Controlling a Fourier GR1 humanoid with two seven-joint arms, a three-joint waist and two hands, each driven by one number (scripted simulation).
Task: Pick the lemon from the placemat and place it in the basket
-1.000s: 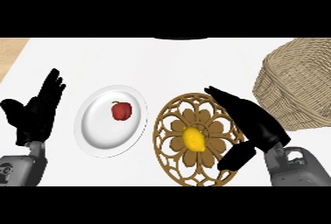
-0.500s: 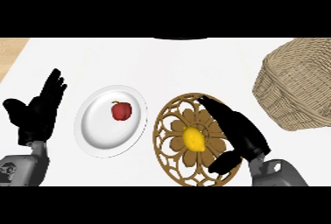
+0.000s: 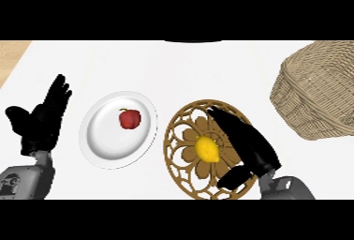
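A yellow lemon [image 3: 207, 148] lies at the middle of a round brown openwork placemat [image 3: 181, 140]. My right hand [image 3: 247, 143] hovers over the placemat's right half, just right of the lemon, fingers straight and thumb spread toward the near rim; it holds nothing. The woven wicker basket [image 3: 319, 93] stands at the far right. My left hand [image 3: 41, 121] rests open at the left edge, fingers up.
A white plate [image 3: 104, 136] with a red bell pepper [image 3: 129, 118] on it sits left of the placemat. A strip of wooden surface [image 3: 12, 54] shows at the upper left corner beyond the white counter.
My right hand has moved left, from the placemat's right edge to over its right half, closing in beside the lemon. The lemon and left hand have stayed put.
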